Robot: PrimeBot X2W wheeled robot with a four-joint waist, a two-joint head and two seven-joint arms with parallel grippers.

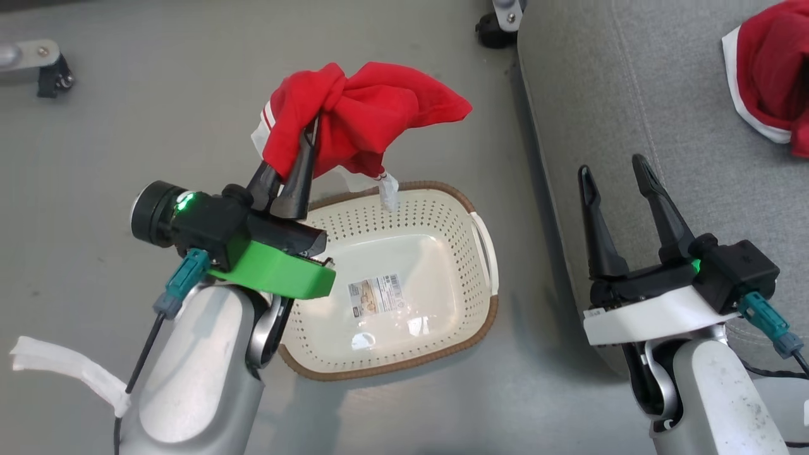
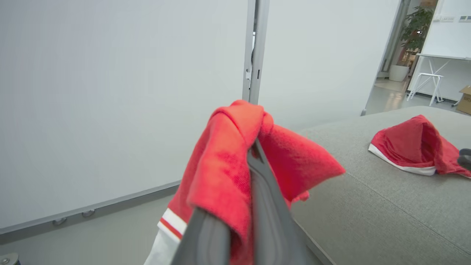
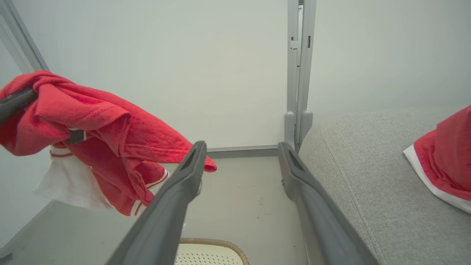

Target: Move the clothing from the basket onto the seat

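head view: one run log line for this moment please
left pincer: shut on red garment, held above basket | right pincer: open, empty | second garment: on seat

2nd garment [image 1: 768, 69] cut off @ edge.

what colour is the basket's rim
Brown, with a woven look; the basket rim shows best in the head view.
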